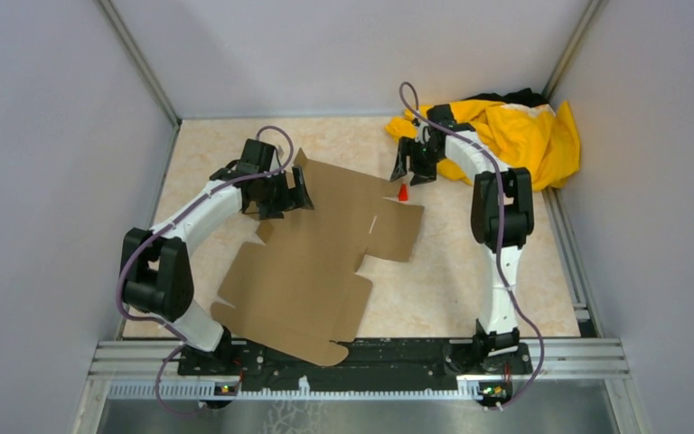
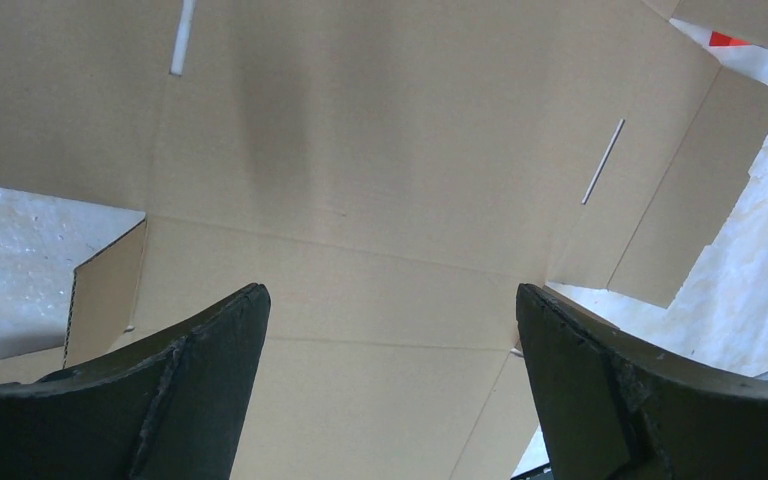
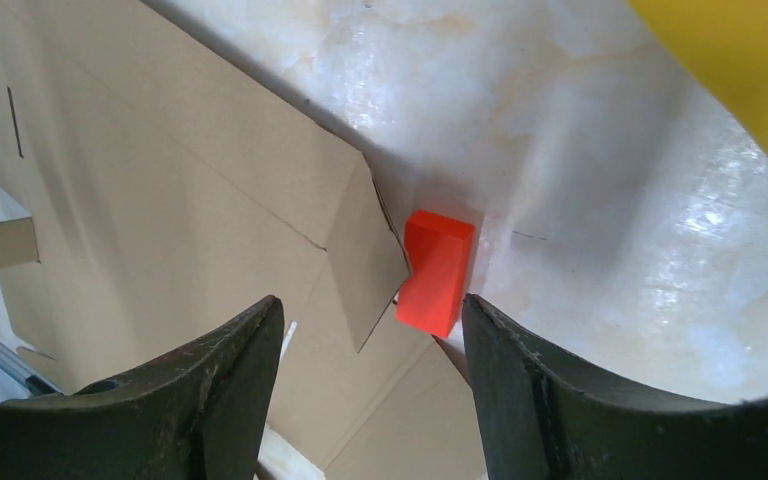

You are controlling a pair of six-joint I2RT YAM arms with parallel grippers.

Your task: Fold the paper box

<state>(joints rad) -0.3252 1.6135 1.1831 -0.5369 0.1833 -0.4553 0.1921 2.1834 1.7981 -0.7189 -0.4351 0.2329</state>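
Box [image 1: 312,262] lies flat and unfolded mid-table. Left gripper [image 2: 390,300] hangs wide open over its 10 o'clock corner, holding nothing; right gripper [image 3: 372,310], half open and empty, sits above the red block [image 3: 437,272] at the 1 o'clock corner. Risk imo: the right one nabs that block instead of a flap, or shoves everything sideways.

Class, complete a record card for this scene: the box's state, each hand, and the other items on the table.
paper box: unfolded, mostly flat on the table
left hand: open, over the box's far-left part, holding nothing
right hand: open, near the red block, holding nothing
red block: at the box's far edge
yellow garment: crumpled in the far-right corner
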